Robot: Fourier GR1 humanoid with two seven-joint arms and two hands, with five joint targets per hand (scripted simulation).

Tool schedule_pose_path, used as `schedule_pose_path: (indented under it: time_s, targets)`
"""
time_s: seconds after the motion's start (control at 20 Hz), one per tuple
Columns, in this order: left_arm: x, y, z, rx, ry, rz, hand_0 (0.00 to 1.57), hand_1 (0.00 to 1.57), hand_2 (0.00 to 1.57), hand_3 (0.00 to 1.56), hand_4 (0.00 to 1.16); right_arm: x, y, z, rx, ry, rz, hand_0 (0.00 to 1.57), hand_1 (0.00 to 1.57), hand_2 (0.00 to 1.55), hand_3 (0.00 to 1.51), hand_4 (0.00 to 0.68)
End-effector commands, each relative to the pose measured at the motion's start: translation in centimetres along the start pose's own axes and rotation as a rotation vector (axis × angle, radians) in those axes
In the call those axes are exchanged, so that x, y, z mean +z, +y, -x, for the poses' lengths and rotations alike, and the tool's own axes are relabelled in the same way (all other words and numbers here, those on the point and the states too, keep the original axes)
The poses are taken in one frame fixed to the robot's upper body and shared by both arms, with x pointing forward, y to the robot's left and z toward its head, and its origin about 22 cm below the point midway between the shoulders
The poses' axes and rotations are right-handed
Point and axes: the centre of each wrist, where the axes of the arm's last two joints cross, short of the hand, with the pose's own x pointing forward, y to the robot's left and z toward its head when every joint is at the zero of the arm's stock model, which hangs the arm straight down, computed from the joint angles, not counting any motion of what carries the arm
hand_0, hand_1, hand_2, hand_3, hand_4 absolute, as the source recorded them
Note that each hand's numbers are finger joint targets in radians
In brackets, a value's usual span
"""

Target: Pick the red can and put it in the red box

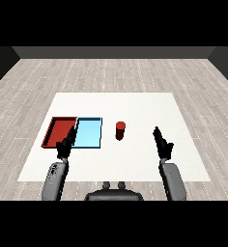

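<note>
A red can (120, 130) stands upright on the white table (135, 106), just right of the trays. The red tray (59, 131) lies at the left, with the light blue tray (89, 132) touching its right side. My right hand (162, 142) hovers to the right of the can, well apart from it, fingers straight and holding nothing. My left hand (66, 144) hangs over the near edge where the two trays meet, fingers relaxed and holding nothing.
Both trays hold nothing. The table's near edge runs beneath my forearms, and a grey wooden floor surrounds the table.
</note>
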Motion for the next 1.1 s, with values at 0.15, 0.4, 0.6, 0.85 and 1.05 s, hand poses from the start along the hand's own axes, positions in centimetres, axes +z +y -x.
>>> schedule_pose_path:
  time_s: [0.15,0.4,0.6,0.85,1.05]
  targets:
    - [0.2,-0.3,0.2,0.033,-0.03,0.003,0.0,0.0,0.0,0.0,0.0,-1.7,-1.5,-0.3,-0.034,-0.032,-0.006,0.0,0.0,0.0,0.0,0.0]
    - [0.2,-0.7,-2.5,0.134,-0.459,-0.03,0.0,0.0,0.0,0.0,0.0,-2.1,-1.5,-3.5,-0.11,-0.342,-0.085,0.0,0.0,0.0,0.0,0.0]
    - [0.8,0.1,-1.5,0.152,-0.495,-0.019,0.0,0.0,0.0,0.0,0.0,-1.3,-1.4,0.2,-0.149,-0.37,-0.082,0.0,0.0,0.0,0.0,0.0]
    - [0.6,-1.3,-1.2,0.158,-0.479,-0.024,0.0,0.0,0.0,0.0,0.0,-2.0,-0.4,-1.0,-0.123,-0.362,-0.095,0.0,0.0,0.0,0.0,0.0]
    - [1.0,-0.4,0.4,0.176,-0.511,-0.03,0.0,0.0,0.0,0.0,0.0,-2.9,-1.0,-0.6,-0.111,-0.361,-0.087,0.0,0.0,0.0,0.0,0.0]
